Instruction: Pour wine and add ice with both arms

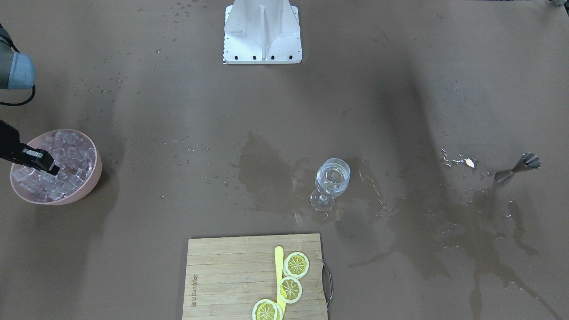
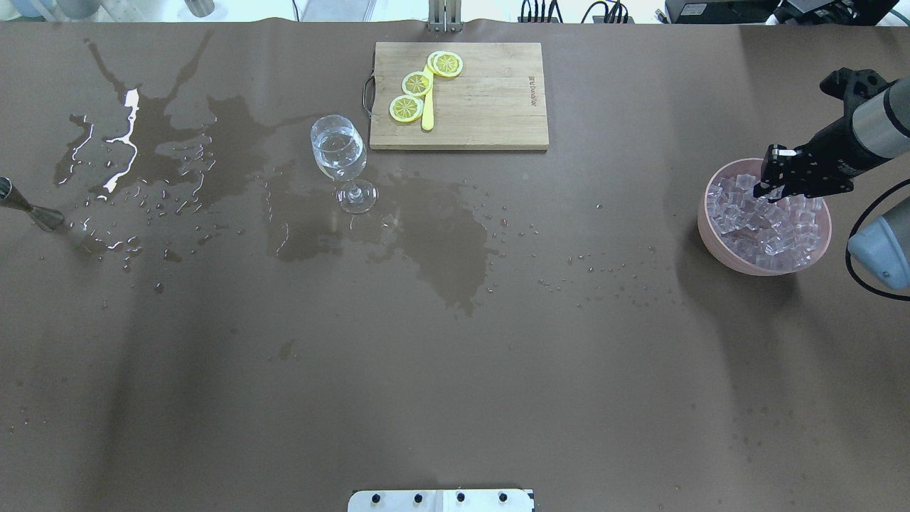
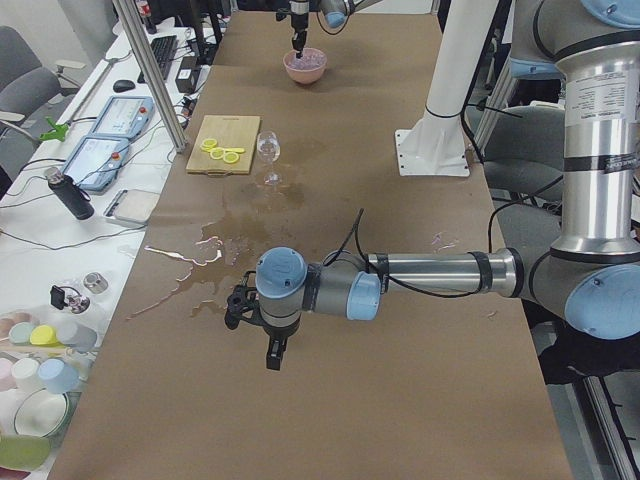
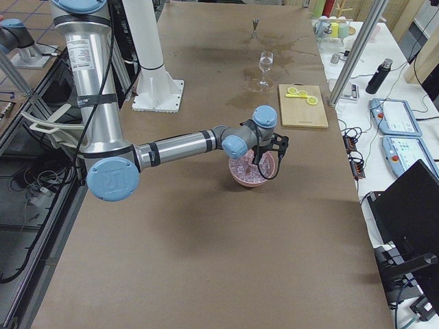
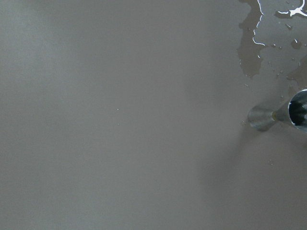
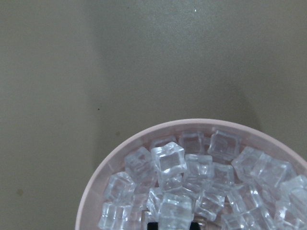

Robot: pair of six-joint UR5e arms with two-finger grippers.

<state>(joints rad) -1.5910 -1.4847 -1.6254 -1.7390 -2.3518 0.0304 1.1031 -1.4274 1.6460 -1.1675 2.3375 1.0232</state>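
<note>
The ice fills a pink bowl at the table's right end, also seen in the overhead view. My right gripper reaches down into it. In the right wrist view its dark fingertips flank a top ice cube and look shut on it. The wine glass stands upright near the board, partly filled with clear wine. My left gripper shows only in the exterior left view, high over bare table near a steel jigger. I cannot tell if it is open.
A bamboo cutting board with lemon slices and a yellow knife lies beyond the glass. Wet spills spread around the glass and the jigger. The white base block stands at the robot's edge.
</note>
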